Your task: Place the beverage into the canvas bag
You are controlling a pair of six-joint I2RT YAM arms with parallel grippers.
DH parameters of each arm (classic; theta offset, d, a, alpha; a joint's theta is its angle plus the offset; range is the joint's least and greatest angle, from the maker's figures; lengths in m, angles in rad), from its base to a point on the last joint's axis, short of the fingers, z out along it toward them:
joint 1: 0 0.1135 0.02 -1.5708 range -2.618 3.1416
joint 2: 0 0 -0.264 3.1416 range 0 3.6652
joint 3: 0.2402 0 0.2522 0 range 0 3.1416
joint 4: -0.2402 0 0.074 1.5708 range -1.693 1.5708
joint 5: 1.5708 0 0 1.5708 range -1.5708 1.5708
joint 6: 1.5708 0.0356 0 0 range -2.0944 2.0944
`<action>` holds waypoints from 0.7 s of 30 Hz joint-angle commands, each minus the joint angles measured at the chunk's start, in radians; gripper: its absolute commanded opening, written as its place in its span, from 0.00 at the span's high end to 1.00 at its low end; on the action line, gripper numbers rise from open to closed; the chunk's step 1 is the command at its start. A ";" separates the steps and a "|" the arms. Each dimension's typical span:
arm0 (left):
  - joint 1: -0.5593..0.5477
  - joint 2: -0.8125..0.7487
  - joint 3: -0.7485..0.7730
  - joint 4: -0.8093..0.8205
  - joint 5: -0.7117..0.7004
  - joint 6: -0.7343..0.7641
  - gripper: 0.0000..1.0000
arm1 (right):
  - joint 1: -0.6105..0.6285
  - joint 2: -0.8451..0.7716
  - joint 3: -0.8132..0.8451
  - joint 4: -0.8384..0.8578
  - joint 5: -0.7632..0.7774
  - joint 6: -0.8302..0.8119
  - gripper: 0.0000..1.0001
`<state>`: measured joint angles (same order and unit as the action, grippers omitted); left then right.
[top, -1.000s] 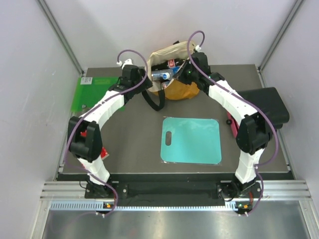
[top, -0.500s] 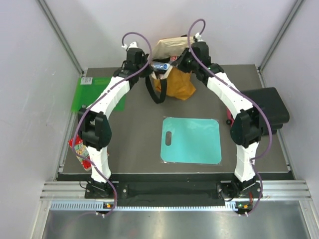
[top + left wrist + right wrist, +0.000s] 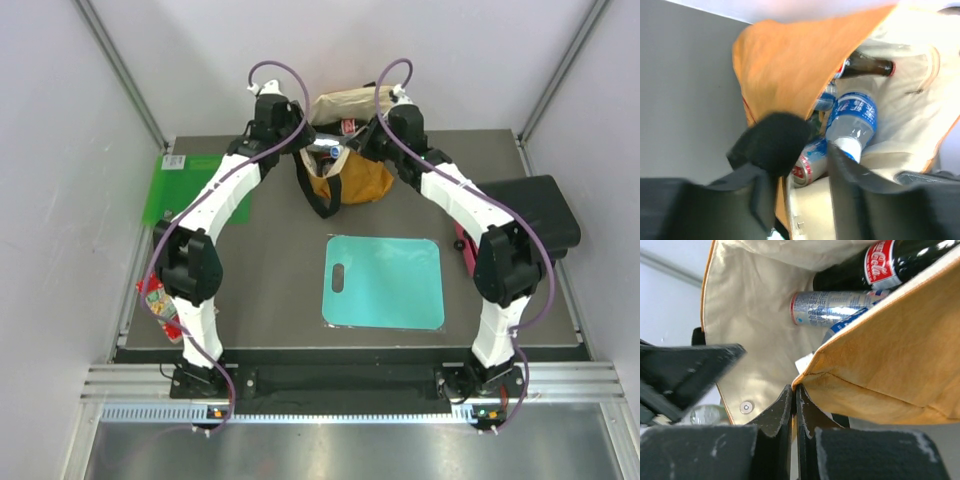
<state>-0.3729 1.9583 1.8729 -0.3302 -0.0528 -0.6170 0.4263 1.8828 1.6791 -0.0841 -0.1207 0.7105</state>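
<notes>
Up toward the top middle of the frame, the left gripper [image 3: 802, 167] and the right gripper [image 3: 795, 392] have come in close. The canvas bag [image 3: 352, 182] is open between them. A moment ago it sat wide open.

Nearest, the blue-green mat [image 3: 385, 282] lies flat in the middle of the frame. Past it, the right gripper is squeezed tight on the bag's yellow rim. The left gripper has its fingers partly apart over the other side of the bag's mouth. A black strap [image 3: 772, 142] looks blurry against one finger. It may be touching, but I cannot tell if anything is pinched.

Deeper in the bag lie a water bottle [image 3: 852, 120], a silver can [image 3: 832, 305] and a cola bottle [image 3: 880, 265]. So the drinks look to be inside already, and the job seems nearly done.
</notes>
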 commanded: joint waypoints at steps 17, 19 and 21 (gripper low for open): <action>0.475 -0.696 -0.538 -0.237 -0.381 0.019 0.19 | -0.018 -0.175 -0.035 0.394 -0.059 0.099 1.00; 0.541 -0.716 -0.577 -0.240 -0.368 0.020 0.11 | -0.017 -0.182 -0.041 0.382 -0.065 0.106 1.00; 0.572 -0.723 -0.604 -0.245 -0.322 0.013 0.11 | -0.017 -0.186 -0.056 0.383 -0.073 0.115 1.00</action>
<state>0.1482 1.2697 1.3186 -0.5617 -0.4171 -0.5842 0.4290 1.8633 1.5806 -0.0074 -0.1825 0.7712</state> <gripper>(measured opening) 0.892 0.012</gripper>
